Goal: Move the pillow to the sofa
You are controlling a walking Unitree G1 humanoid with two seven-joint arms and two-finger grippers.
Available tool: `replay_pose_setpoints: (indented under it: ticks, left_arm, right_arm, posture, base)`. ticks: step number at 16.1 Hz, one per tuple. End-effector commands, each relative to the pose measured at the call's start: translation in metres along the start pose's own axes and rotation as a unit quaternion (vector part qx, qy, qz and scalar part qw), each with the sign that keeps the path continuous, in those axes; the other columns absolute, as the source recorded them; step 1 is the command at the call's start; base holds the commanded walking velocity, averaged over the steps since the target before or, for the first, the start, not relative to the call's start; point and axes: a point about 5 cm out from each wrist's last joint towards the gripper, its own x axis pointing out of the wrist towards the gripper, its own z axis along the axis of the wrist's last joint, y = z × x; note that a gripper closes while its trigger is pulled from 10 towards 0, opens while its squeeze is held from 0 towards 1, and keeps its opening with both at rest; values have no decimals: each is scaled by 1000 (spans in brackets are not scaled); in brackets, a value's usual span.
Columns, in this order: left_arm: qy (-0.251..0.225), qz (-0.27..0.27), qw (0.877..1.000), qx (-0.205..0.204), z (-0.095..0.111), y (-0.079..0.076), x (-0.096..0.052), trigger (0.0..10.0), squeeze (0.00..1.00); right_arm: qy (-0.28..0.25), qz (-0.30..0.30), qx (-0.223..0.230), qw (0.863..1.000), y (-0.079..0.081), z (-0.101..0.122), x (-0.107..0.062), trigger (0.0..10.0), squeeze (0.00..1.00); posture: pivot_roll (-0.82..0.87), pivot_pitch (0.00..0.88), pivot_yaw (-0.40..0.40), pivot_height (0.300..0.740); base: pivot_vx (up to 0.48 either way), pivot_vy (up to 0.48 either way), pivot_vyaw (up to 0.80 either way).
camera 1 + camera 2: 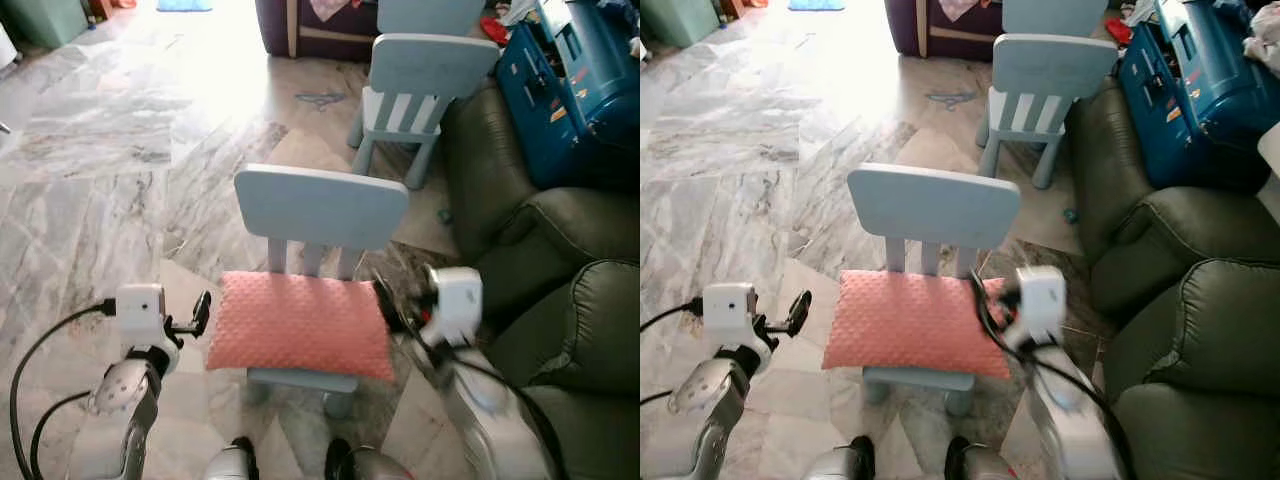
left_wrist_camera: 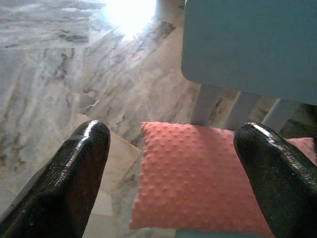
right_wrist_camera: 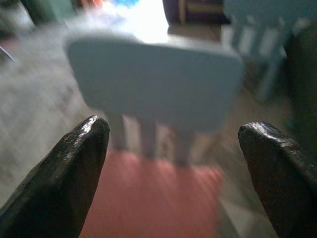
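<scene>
Marble floor all around, green sofa off to the right. Pink pillow sits flat on a small blue chair. Both arms are bent and raised, left gripper and right gripper flanking the pillow's two ends, fingers spread wide, holding nothing.

The pillow is laid on the seat of the near chair. A second chair is set farther off, to the right. The sofa is placed along the right side. A box is found on the sofa, far right.
</scene>
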Motion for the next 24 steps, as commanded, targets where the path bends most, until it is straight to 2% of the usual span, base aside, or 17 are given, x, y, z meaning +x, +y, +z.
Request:
replay_pose_setpoints:
  ticks: [1,2,3,4,5,7,8,11,13,14,15,16,17,20,21,22,24]
  left_arm:
    - [-5,-9,1000,-3,-3,-1,-6,10000,0]
    - [-5,-5,1000,9,-4,0,-7,10000,0]
    - [-7,-28,1000,-6,-8,-2,-13,10000,0]
    - [-46,-64,994,-77,-8,-5,-23,10000,0]
    - [-67,-61,996,1,-11,0,-29,10000,0]
    - [-52,-48,997,-17,-20,6,-36,10000,0]
    - [-63,-71,995,-10,-19,2,-36,10000,0]
    - [-61,-73,995,-15,-19,-1,-31,10000,0]
    - [-64,-55,996,17,-17,-2,-26,10000,0]
    - [-51,-24,997,48,-19,2,-23,10000,0]
    - [-19,-1,996,91,-21,5,-21,10000,0]
    - [3,-18,994,103,-23,7,-20,10000,0]
    - [2,-27,998,65,-22,11,-20,10000,0]
    - [-1,0,1000,30,-22,14,-17,10000,0]
    - [13,17,999,43,-23,15,-14,10000,0]
    - [13,31,999,32,-21,17,-10,10000,0]
    - [4,17,999,30,-12,10,0,10000,0]
  right_arm:
    - [9,-15,-10,1000,-11,-6,-7,10000,0]
    - [11,-17,-15,1000,-14,-7,-9,10000,0]
    - [14,-23,-16,999,-18,-8,-12,10000,0]
    - [14,-26,-17,999,-20,-7,-15,10000,0]
    - [13,-26,-18,999,-21,-7,-17,10000,0]
    - [12,-27,-18,999,-21,-5,-18,10000,0]
    - [5,-29,-14,999,-19,-2,-16,10000,0]
    - [-8,-28,-13,1000,-16,2,-11,10000,0]
    - [-12,-29,-12,999,-15,5,-9,10000,0]
    - [-12,-30,-12,999,-16,4,-9,10000,0]
    - [-11,-31,-12,999,-15,4,-9,10000,0]
    - [-12,-31,-11,999,-14,4,-8,10000,0]
    - [-15,-30,-9,999,-12,6,-6,10000,0]
    - [-18,-30,-8,999,-11,7,-4,10000,0]
    - [-22,-33,-7,999,-11,9,-3,10000,0]
    - [-26,-37,-7,999,-12,11,0,10000,0]
    - [-31,-39,-5,999,-12,14,3,10000,0]
  posture:
    - [-10,273,-52,740]
    - [-10,274,-52,740]
    - [-10,277,-49,740]
    - [-7,277,-46,740]
    - [-6,278,-45,740]
    - [-3,279,-45,740]
    - [-4,274,-45,740]
    - [-7,267,-44,740]
    - [-4,266,-45,740]
    - [-2,266,-44,740]
    - [1,265,-43,740]
    - [-2,264,-43,740]
    - [-2,263,-44,740]
    - [-3,261,-46,740]
    - [-2,259,-47,740]
    - [-2,257,-47,740]
    - [-2,254,-49,740]
  base:
    - [0,0,0]
    - [0,0,0]
    - [0,0,0]
    - [0,0,0]
    - [0,0,0]
    - [0,0,0]
    - [0,0,0]
    - [0,0,0]
    - [0,0,0]
    - [0,0,0]
    - [0,0,0]
    - [0,0,0]
    - [0,0,0]
    - [0,0,0]
    - [0,0,0]
    - [0,0,0]
    - [0,0,0]
